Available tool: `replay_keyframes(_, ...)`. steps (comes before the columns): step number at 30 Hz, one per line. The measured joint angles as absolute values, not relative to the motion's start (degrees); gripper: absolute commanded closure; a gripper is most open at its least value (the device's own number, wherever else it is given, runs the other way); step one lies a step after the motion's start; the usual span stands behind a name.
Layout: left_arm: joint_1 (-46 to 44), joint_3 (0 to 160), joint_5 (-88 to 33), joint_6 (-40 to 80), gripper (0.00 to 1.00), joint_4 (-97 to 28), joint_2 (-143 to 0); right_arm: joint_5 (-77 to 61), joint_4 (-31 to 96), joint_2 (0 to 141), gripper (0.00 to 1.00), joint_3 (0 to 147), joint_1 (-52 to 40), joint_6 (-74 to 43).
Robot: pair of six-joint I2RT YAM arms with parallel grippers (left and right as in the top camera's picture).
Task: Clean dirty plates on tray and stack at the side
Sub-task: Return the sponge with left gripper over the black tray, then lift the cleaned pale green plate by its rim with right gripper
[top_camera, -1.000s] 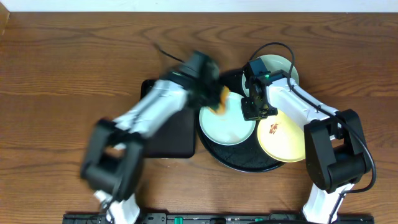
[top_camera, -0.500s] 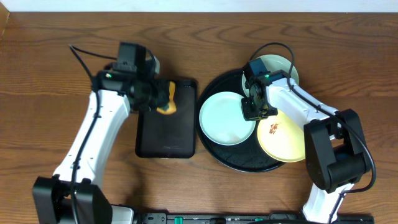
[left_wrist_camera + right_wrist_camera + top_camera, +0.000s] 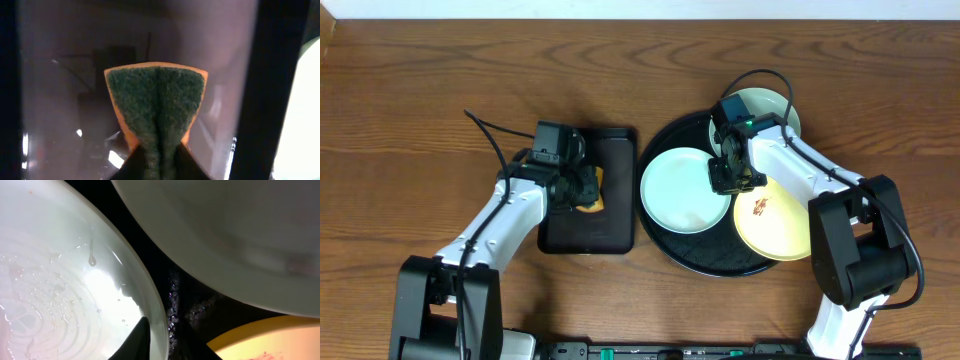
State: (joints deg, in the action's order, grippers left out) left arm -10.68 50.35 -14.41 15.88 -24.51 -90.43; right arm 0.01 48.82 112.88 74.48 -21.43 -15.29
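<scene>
- Mint-green plate [image 3: 680, 192] sits at 9 o'clock on the round black tray [image 3: 705, 262]. It looks wiped: no smear, water beads on it in the right wrist view.
- Yellow plate [image 3: 782, 232] at 4 o'clock, brown smear [image 3: 760, 207] on it, so it is not cleaned yet.
- 2nd mint plate [image 3: 767, 104] at 1 o'clock, mostly under the right arm; can't tell if it is clean or dirty.
- Right gripper [image 3: 724, 178]: fingers straddle the wiped plate's 3 o'clock rim. Can't tell if they pinch it or stand clear.
- Left gripper [image 3: 578, 188]: opening to release the orange-green sponge [image 3: 156, 100], over the rectangular tray [image 3: 590, 235] at 9 o'clock of the round tray.
- Tabletop [image 3: 420, 100]: 0 plates stacked at the side.
- Estimate: 1 of 3 wiped. Left: wipe yellow, check the 2nd mint, stack all 3.
</scene>
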Motion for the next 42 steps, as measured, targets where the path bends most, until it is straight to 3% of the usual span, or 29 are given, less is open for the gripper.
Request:
replay_keyframes(2, -10.7, 50.3, -13.2, 16.0, 0.71, -24.0, -90.4, 0.0, 48.8, 112.9, 0.82, 74.5, -21.4, -15.3)
replay_keyframes(5, -10.7, 50.3, -12.0, 15.8, 0.28, -23.9, -90.4, 0.0, 48.8, 112.9, 0.73, 74.5, -21.4, -15.3)
replay_keyframes(7, -10.8, 50.3, -11.6, 16.1, 0.2, -23.9, -90.4, 0.0, 48.9, 112.9, 0.67, 74.5, -21.4, -15.3)
replay_keyframes(14, -11.2, 50.3, -11.1, 16.2, 0.16, -23.8, -90.4, 0.0, 48.9, 112.9, 0.69, 74.5, -21.4, -15.1)
replay_keyframes(19, -11.2, 50.3, -10.7, 16.3, 0.15, -23.8, -90.4, 0.0, 48.9, 112.9, 0.81, 74.4, -21.4, -15.0)
replay_keyframes(23, -11.2, 50.3, -10.5, 16.3, 0.14, -23.8, -90.4, 0.0, 48.6, 112.9, 0.82, 74.0, -21.5, -15.1)
replay_keyframes(27, -11.2, 50.3, -10.5, 16.3, 0.14, -23.8, -90.4, -0.4, 48.2, 112.9, 0.99, 73.7, -21.5, -14.9)
replay_keyframes(42, -11.2, 50.3, -10.3, 16.3, 0.13, -23.8, -90.4, 0.1, 52.8, 111.6, 0.99, 77.6, -21.5, -15.4)
